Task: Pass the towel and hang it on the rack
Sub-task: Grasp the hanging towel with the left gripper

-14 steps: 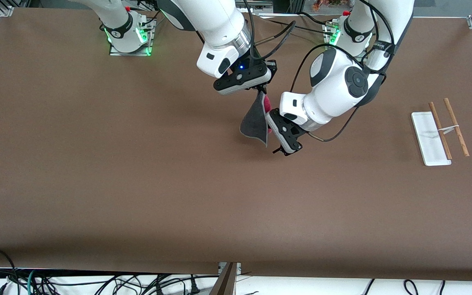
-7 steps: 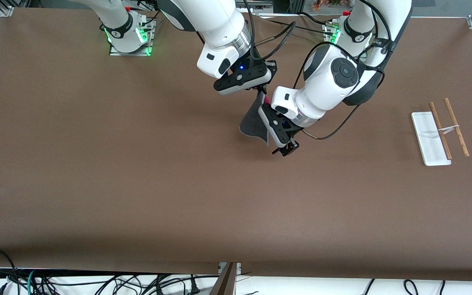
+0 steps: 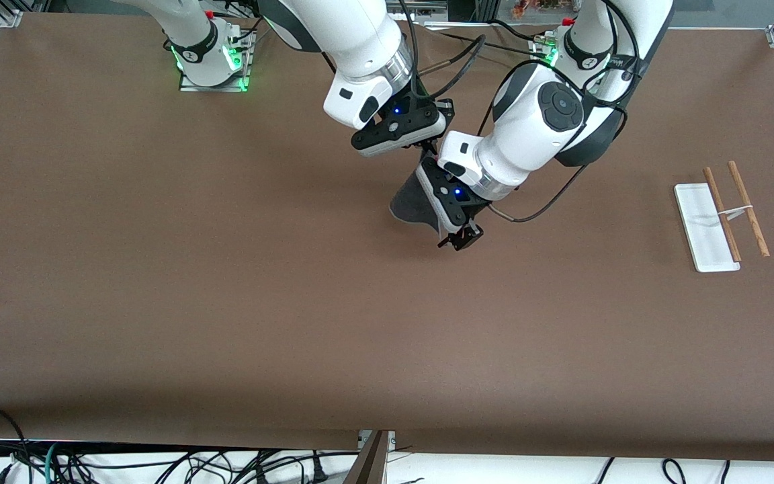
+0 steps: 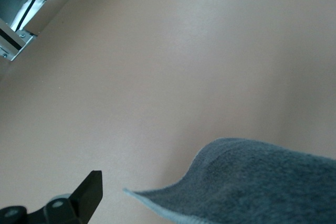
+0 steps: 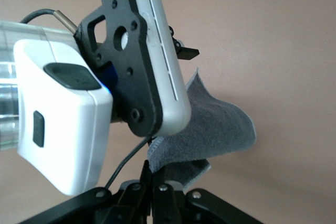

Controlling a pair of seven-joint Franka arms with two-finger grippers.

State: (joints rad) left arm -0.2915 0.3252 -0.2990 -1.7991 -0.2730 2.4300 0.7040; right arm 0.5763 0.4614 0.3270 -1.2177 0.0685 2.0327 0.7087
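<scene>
1. Right gripper (image 3: 429,149) is clenched on the top corner of the towel (image 3: 414,198), holding it hanging in the air over the middle of the table (image 3: 226,302); my right wrist view shows its fingers pinched tight on the cloth.
2. Left gripper (image 3: 457,242) sits right beside the towel's hanging edge with its jaws spread wide and nothing in them; the left wrist view shows one finger (image 4: 86,195) apart from the grey cloth, so I judge the handover grip is not yet made.
3. The rack (image 3: 719,218) stands toward the left arm's end of the table, well apart from both grippers.
4. What worries me: the cloth is limp and curled, so if I close the left jaws while the edge lies outside them, they shut on air.
5. If the right gripper lets go before the left has a firm bite, the towel drops to the table.
6. The two wrists are very close together, so a careless approach could knock one hand against the other.
7. A thin pinch on the stitched edge alone might slip on the way to the rack.
8. Count: one towel, one rack with two wooden rods, two arms, two grippers.
</scene>
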